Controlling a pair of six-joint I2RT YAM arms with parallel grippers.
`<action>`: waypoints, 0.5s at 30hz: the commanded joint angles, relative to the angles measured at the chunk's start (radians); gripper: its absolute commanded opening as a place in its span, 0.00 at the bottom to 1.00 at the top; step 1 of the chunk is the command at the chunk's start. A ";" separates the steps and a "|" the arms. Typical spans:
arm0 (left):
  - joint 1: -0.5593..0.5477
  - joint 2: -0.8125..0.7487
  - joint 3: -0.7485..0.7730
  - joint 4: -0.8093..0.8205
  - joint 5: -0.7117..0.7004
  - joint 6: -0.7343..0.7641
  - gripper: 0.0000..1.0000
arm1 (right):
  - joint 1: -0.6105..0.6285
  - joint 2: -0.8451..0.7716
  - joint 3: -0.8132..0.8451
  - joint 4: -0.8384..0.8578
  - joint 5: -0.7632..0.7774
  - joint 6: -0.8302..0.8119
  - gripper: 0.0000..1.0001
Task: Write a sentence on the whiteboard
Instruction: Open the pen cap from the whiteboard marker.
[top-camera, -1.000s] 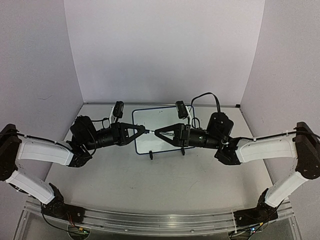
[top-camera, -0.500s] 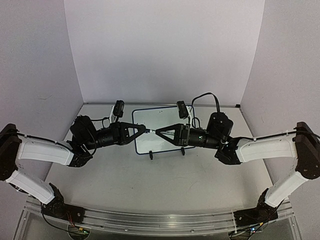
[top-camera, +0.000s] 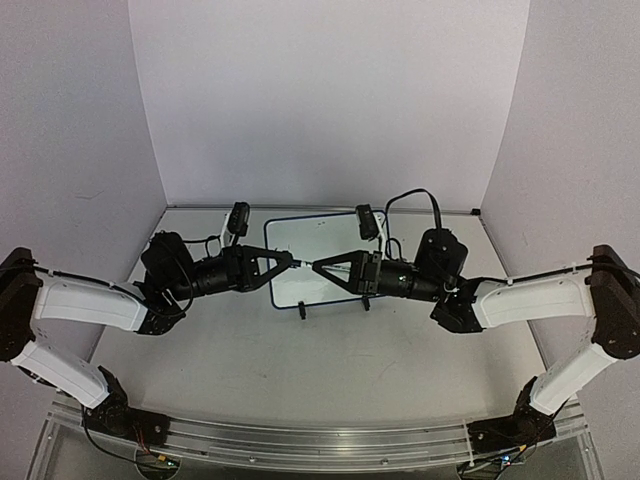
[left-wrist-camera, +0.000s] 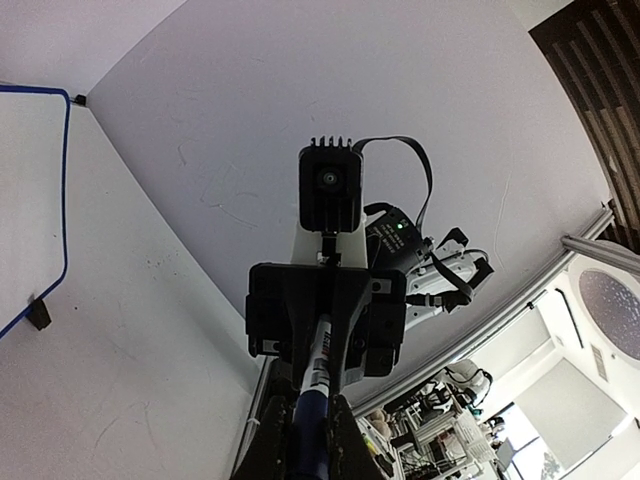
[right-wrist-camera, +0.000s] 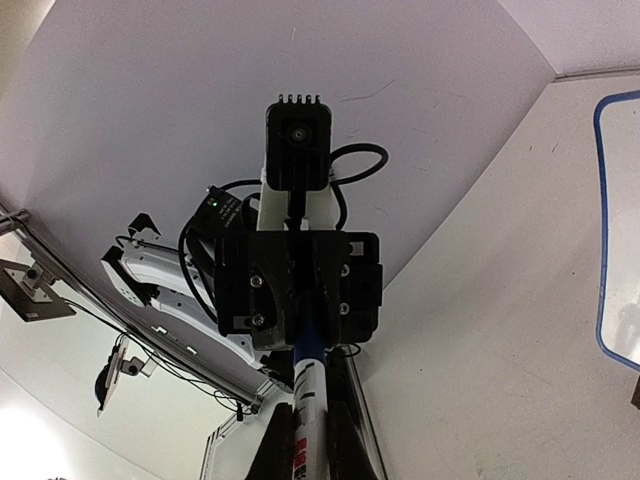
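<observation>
Both my left end effector (top-camera: 290, 262) and right end effector (top-camera: 318, 266) clench the marker pen (top-camera: 303, 264) end to end above the whiteboard (top-camera: 300, 238), at twelve o'clock on the counter (top-camera: 250, 350); uncapping seems in hand, calling next for a straight pull apart

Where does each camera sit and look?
Top external: above and behind, looking down on the small white whiteboard with dark-blue rim; left arm and right arm show.
Left wrist: on the left arm, facing the right gripper; own fingers at bottom.
Right wrist: on the right arm, facing the left gripper; own fingers at bottom.
Shared: both wrist views show the slim white-and-blue marker pen.
</observation>
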 joint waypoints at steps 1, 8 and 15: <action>0.013 -0.087 0.029 -0.114 -0.057 0.037 0.00 | -0.035 -0.052 -0.032 0.071 0.010 0.015 0.00; 0.149 -0.277 0.004 -0.363 -0.111 0.054 0.00 | -0.127 -0.101 -0.102 0.073 -0.034 0.036 0.00; 0.209 -0.343 0.022 -0.604 -0.153 0.124 0.00 | -0.171 -0.146 -0.144 0.071 -0.075 0.034 0.00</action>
